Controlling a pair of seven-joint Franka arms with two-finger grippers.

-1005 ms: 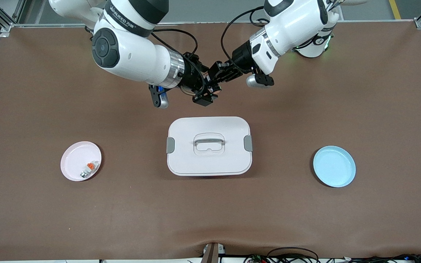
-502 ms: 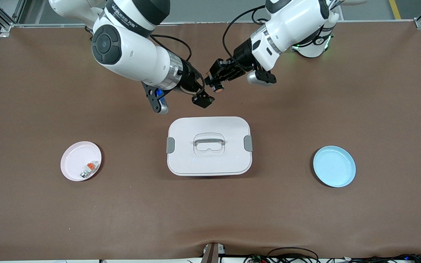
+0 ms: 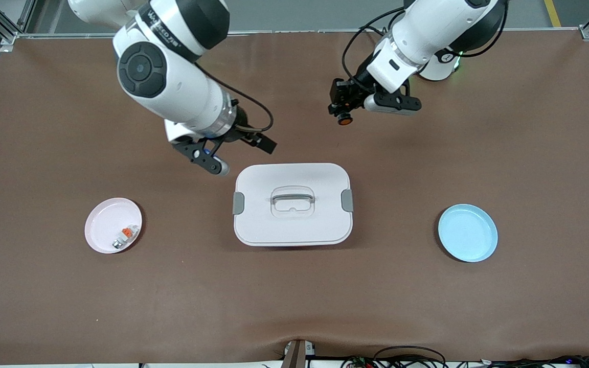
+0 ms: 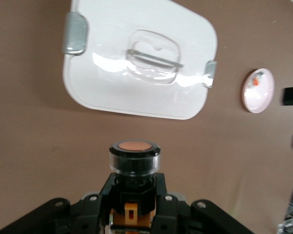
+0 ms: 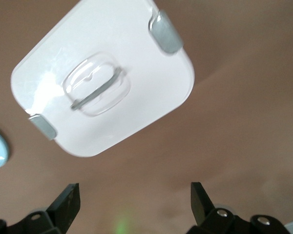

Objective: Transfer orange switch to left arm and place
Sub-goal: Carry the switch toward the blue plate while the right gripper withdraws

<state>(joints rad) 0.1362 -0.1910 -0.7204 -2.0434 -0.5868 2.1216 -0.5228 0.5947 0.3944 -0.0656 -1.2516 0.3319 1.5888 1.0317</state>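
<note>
Looking down my left wrist camera, I see the left gripper (image 4: 135,214) clamped on the orange switch (image 4: 135,155), its round orange face turned sideways and its black body pinched between the dark fingers (image 4: 118,195). In the front view that gripper (image 3: 344,113) hangs in the air over bare brown table (image 3: 529,153), above the stretch between the box (image 3: 293,204) and the arms' bases, a little toward the left arm's end from the box; the switch (image 3: 345,121) shows as a small orange dot at its tip. My right gripper (image 3: 253,140) hangs over the table just beside the box's corner on the right arm's end, on the edge nearest the bases, and its wrist camera shows the two fingers (image 5: 68,202) spread wide with nothing between them. The box sits flat on the table with its lid on, grey latches on both short sides and the handle recessed in the lid. Measured from the box, a pink plate (image 3: 105,232) lies well apart toward the right arm's end, carrying a small white-and-grey part (image 3: 125,236) with an orange tab, and a blue plate (image 3: 467,232) lies well apart toward the left arm's end.
</note>
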